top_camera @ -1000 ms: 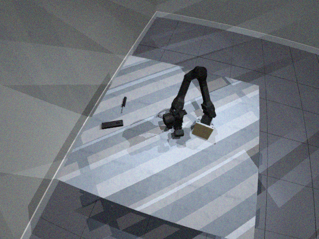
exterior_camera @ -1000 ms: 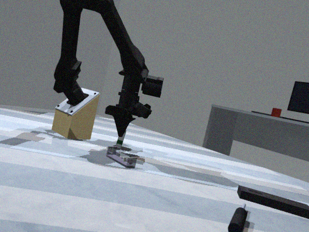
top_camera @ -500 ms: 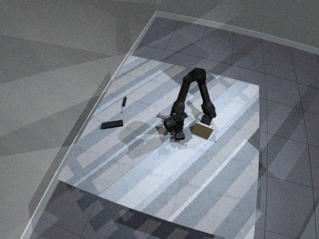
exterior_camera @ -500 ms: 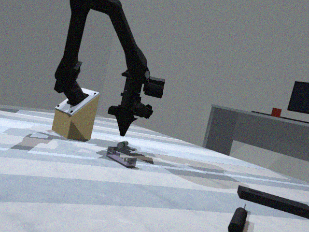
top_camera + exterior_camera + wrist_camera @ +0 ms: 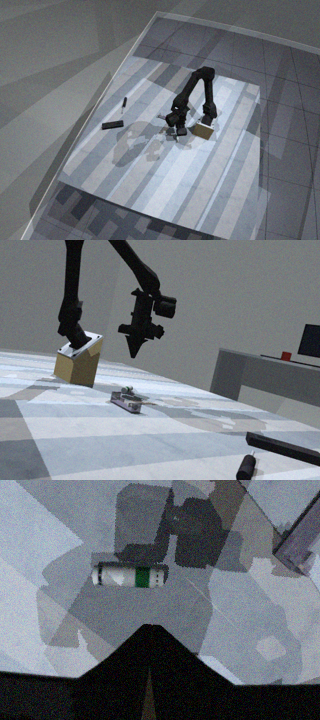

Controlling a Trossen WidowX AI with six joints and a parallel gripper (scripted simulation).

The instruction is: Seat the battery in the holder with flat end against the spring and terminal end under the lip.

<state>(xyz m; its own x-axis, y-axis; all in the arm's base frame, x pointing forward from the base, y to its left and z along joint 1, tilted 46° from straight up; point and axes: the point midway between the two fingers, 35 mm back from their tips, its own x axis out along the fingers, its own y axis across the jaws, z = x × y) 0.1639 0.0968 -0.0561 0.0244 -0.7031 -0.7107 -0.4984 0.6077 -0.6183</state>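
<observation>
The arm (image 5: 140, 268) is rising from its tan base block (image 5: 77, 364), bending over at the elbow and pointing its wrist straight down. The claw (image 5: 133, 353) is hanging well above the patterned surface (image 5: 103, 426), with its fingers pressed together into a single point and gripping nothing. It is touching neither the battery nor the holder.

The battery (image 5: 128, 576) is lying on its side on the surface, white with a green band, below and ahead of the claw tip in the wrist view. In the exterior view the battery (image 5: 126, 389) is resting well beyond the far edge of the holder (image 5: 126, 402), outside its tray; the two are not touching.

A black bar (image 5: 283, 447) and a dark-handled tool (image 5: 246, 467) are lying well apart from the holder.
</observation>
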